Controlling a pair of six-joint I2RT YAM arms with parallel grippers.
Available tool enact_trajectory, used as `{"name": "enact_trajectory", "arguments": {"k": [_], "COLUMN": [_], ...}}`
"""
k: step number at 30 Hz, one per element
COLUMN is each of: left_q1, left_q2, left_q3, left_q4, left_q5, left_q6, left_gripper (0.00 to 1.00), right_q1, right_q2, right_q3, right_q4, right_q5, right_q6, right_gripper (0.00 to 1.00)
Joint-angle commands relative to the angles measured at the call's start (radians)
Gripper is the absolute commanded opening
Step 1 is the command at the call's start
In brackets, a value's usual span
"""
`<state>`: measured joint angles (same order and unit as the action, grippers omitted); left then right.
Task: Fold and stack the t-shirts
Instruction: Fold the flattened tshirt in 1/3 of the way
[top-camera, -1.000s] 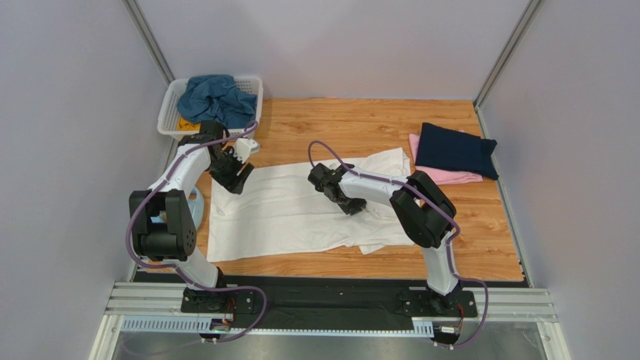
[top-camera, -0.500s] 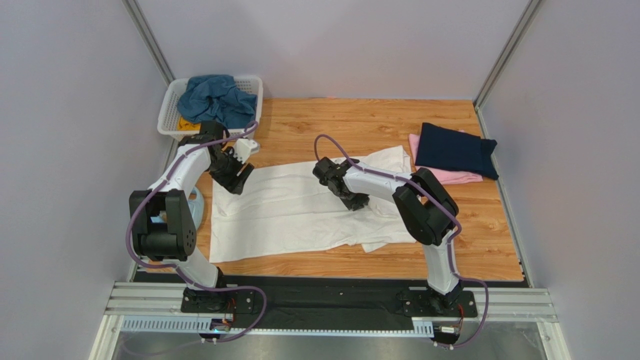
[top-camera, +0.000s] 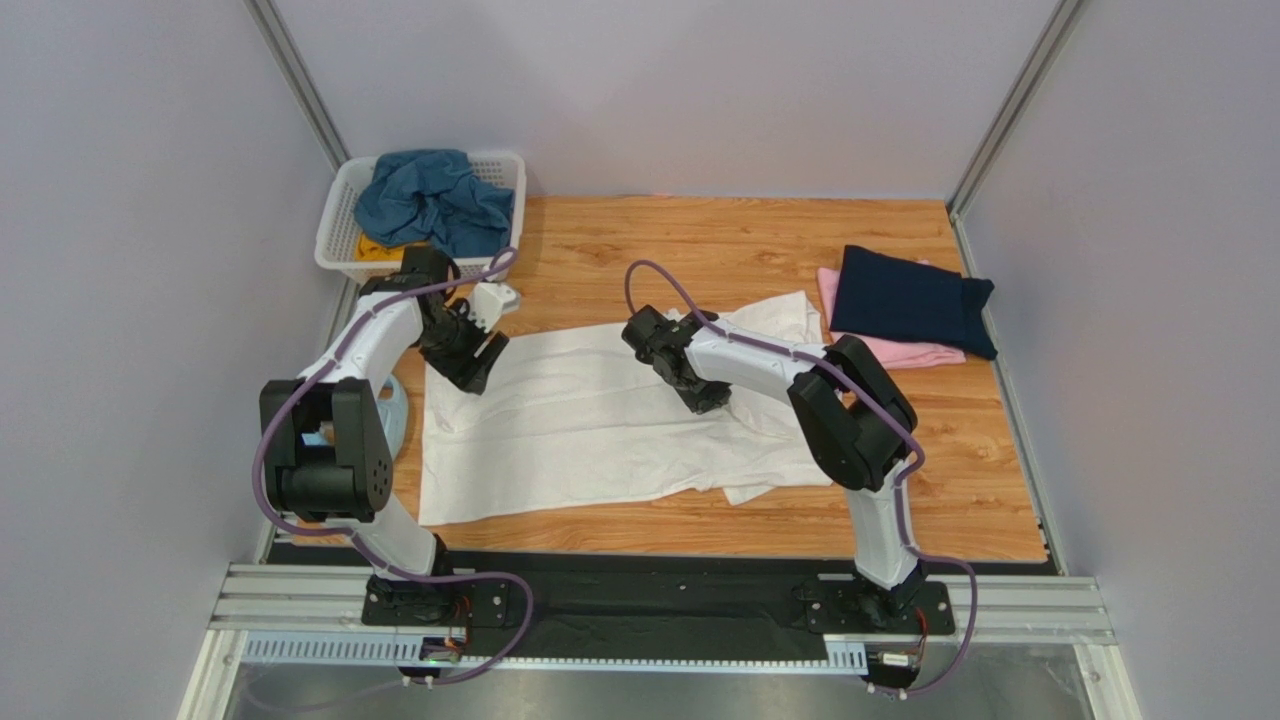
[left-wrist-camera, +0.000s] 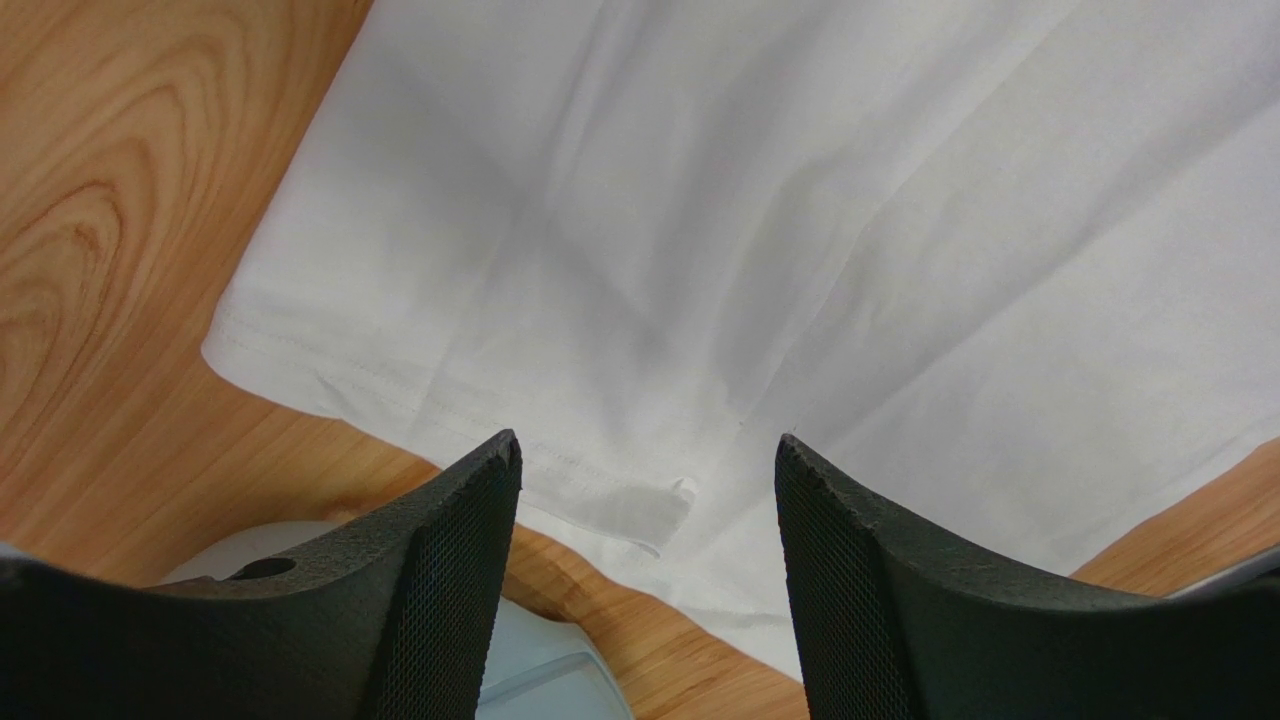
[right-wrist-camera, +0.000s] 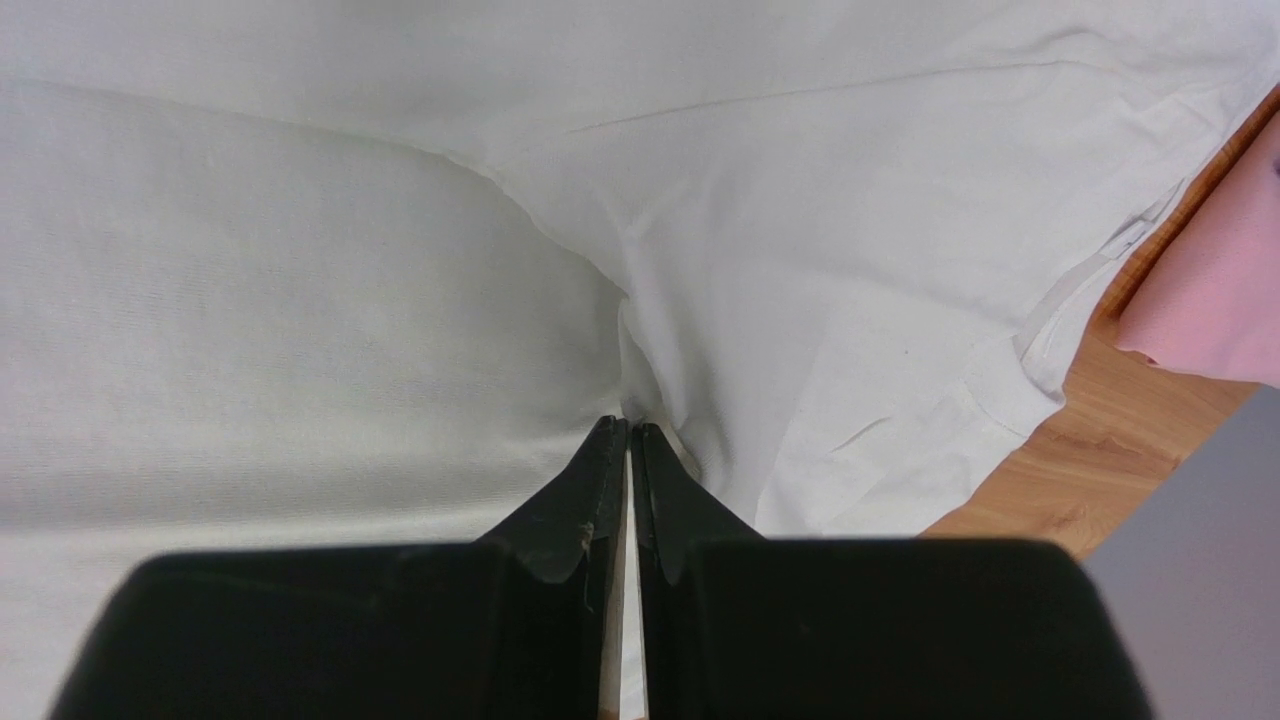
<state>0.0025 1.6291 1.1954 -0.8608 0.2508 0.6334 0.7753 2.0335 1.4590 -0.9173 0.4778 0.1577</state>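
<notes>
The large white cloth t-shirt (top-camera: 586, 428) lay spread, creased; my right end effector (right-wrist-camera: 628, 432) pinched a fold, my left end effector (left-wrist-camera: 646, 458) stood apart.

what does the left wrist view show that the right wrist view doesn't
Only left wrist: the left gripper open over the hemmed corner of the white t-shirt, and a pale blue-grey object off that corner. Only right wrist: the right gripper shut on a fold of that shirt, with the pink t-shirt at the frame's right edge. Both: the white shirt lying on the wooden table.
</notes>
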Motion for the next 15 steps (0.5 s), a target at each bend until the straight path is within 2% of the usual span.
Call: {"name": "enact_trajectory", "arguments": {"k": [1, 4, 15], "left_q1": [0.001, 0.001, 0.001], "left_q2": [-0.014, -0.014, -0.012], "left_q3": [-0.008, -0.013, -0.023], "left_q4": [0.019, 0.023, 0.034], "left_q5": [-0.005, -0.01, -0.008], "left_q6": [0.015, 0.017, 0.014], "left_gripper": [0.7, 0.7, 0.7], "right_q1": [-0.002, -0.002, 0.03], "right_q2": [0.007, 0.004, -0.125], "right_q3": [0.034, 0.034, 0.015], "right_q4": [0.014, 0.006, -0.069], "right_q5": [0.008, 0.002, -0.087], "right_q6": [-0.012, -0.009, 0.043], "right_gripper": [0.05, 0.01, 0.01]}}
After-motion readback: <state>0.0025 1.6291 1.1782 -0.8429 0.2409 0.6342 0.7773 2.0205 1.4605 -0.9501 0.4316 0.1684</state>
